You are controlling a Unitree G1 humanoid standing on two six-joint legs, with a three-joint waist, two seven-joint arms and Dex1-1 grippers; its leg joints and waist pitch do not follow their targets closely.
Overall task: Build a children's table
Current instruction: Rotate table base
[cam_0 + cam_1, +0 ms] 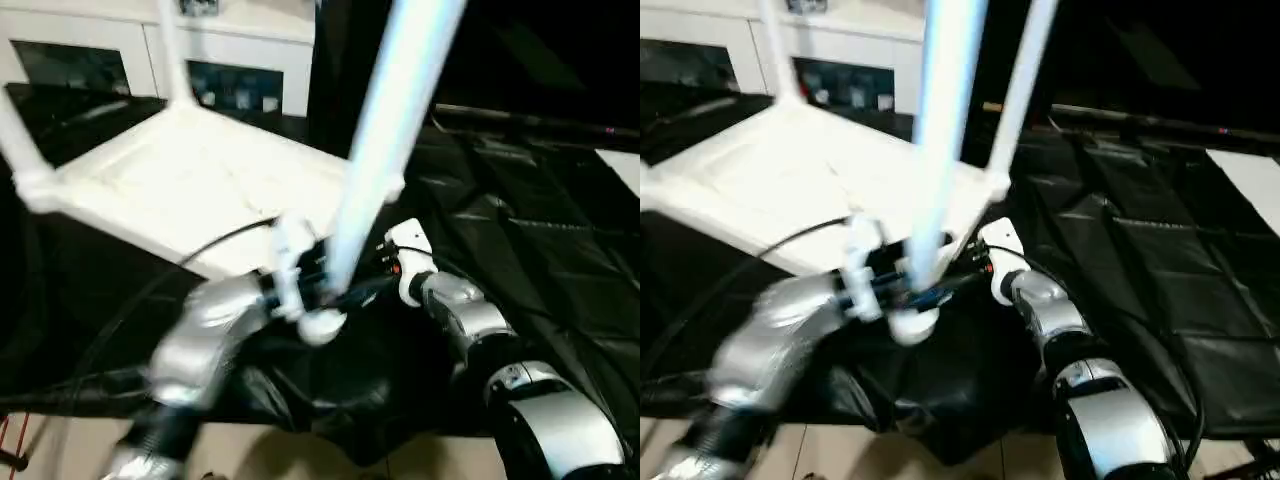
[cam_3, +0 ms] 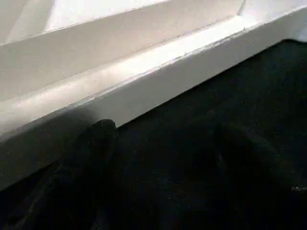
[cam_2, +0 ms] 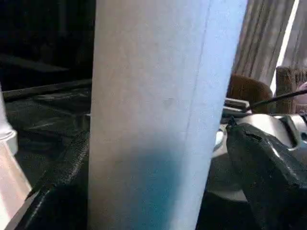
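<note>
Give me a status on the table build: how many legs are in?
Done: the tabletop lies underside up, with legs standing in all four corners. In hand: the fourth leg sits between the left hand's fingers, upright near the tabletop's near edge. The right hand, open, is by that edge. Left: turn the table over.

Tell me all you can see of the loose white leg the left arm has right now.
The long white tapered plastic tube leg stands nearly upright, leaning a little, its rounded end lowest. The left pincer grips it near that end; the left wrist view shows the smooth tube between black fingers. It rises from the near corner of the upturned white plastic tabletop, already socketed.
</note>
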